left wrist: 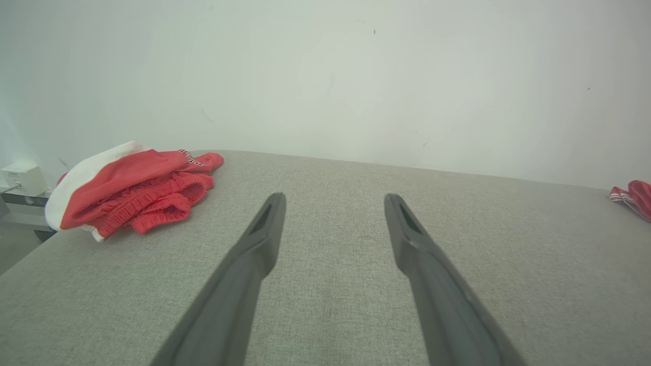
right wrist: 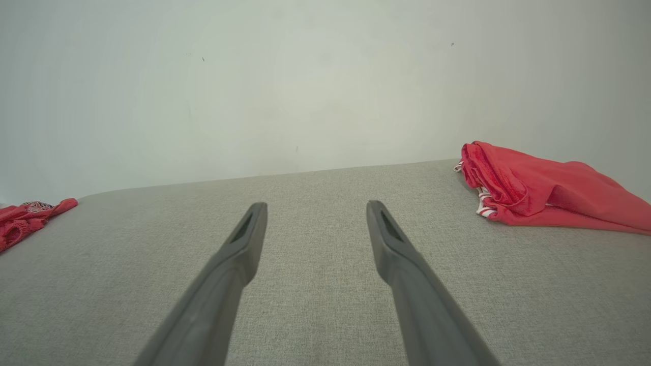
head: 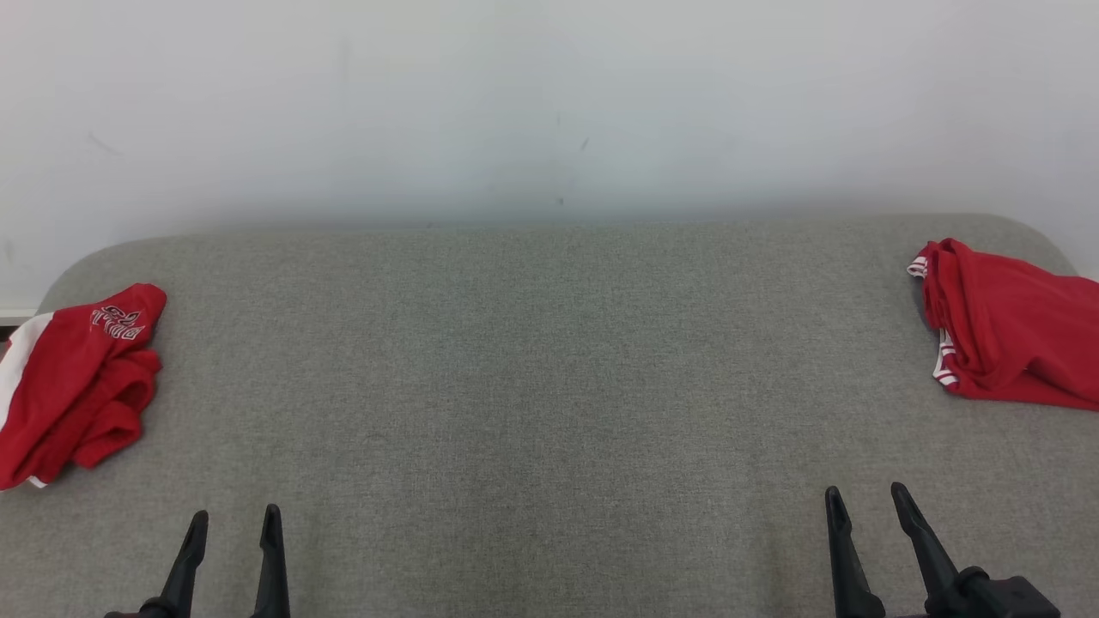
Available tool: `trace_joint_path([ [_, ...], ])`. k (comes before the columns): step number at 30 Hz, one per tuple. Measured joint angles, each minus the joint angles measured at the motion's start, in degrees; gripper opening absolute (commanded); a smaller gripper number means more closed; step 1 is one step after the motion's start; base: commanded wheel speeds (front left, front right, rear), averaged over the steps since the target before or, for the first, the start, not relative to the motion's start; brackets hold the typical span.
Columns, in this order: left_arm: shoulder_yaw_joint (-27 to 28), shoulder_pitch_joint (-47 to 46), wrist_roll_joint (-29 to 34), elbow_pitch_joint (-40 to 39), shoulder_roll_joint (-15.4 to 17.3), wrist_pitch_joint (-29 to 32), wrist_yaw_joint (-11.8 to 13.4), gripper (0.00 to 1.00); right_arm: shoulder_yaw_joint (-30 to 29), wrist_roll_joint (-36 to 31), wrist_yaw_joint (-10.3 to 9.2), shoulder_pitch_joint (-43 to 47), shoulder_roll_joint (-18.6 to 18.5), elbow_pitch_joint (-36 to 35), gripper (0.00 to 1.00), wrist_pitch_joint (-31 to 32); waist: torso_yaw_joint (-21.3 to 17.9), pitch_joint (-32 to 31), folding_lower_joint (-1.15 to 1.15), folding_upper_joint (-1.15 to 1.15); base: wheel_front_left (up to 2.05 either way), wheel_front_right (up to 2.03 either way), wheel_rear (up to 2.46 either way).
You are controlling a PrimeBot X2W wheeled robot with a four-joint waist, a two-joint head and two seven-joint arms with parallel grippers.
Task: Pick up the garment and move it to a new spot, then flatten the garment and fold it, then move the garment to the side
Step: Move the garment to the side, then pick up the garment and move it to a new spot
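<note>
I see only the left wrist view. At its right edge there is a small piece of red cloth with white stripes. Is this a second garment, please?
Observer: Yes. The right garment is a whole crumpled red heap, lying near the far right corner of the grey table.
Operator: Thank you. Is the other pincer already at that heap?
Observer: No. The right pincer is open and empty, nearer the robot than the heap, with bare table between them.

Grey fabric surface (head: 549, 360); white wall (head: 549, 103) behind; white box (left wrist: 23, 178)
</note>
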Motion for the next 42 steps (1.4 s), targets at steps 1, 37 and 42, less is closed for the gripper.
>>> trace_joint_path([
  [1,0.0,0.0,0.1,0.1,0.0,0.0,0.0,1.00,0.0,0.0,0.00,0.3,0.1,-0.1,1.00,0.0,0.1,-0.2,0.00,0.00,0.00,0.00,0.00],
  [37,0.8,-0.7,0.4,1.2,1.4,0.0,0.0,1.00,0.6,0.5,0.00,2.0,1.5,1.4,1.00,-0.5,8.4,-0.3,0.01,0.01,0.00,0.00,0.00],
  [42,1.5,-0.6,0.7,0.4,1.4,0.0,0.5,1.00,1.2,0.5,0.00,1.6,1.5,2.0,1.00,-0.5,12.6,0.0,0.01,0.01,0.00,0.00,0.00],
])
